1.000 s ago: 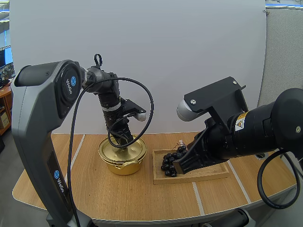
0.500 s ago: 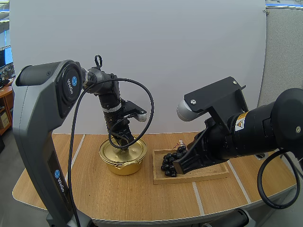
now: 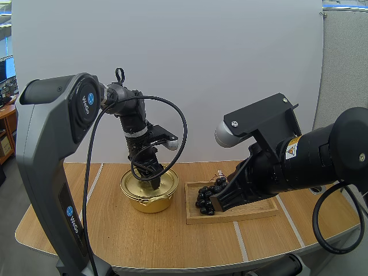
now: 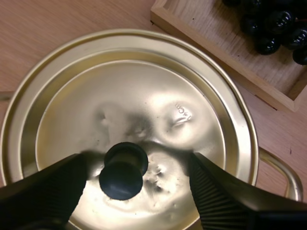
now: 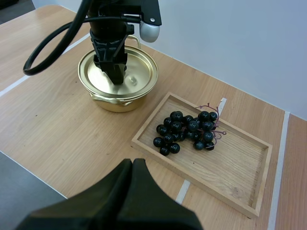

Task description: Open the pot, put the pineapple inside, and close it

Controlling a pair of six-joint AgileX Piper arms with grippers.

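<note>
High view: against the frame one second earlier, our left gripper [image 3: 154,179] has come lower onto the pot [image 3: 150,199] and shifted slightly toward the near side of its lid [image 3: 170,180]. The pot, the wooden tray [image 3: 253,210], the grapes [image 3: 207,195] and our right arm lie as they did then.

Left wrist view: the left gripper's two fingers [image 4: 45,189] stand apart, ribbed faces turned inward, with the lid's black knob [image 4: 123,170] between them. A gap shows on each side of the knob, so nothing is pinched. The lid sits seated on the pot.

Right wrist view: our right gripper [image 5: 132,164] has its fingers pressed together into one dark wedge, holding nothing. It hangs above the table [image 5: 57,129], on the near side of the tray, with the grapes beyond its tip.

Count:
- One golden pot, standing on the table just to the left of the tray.
- One lid, with one knob.
- One tray.
- One bunch of dark grapes, lying in the tray's end nearest the pot. This is the only fruit we see.
- Two grippers.
</note>
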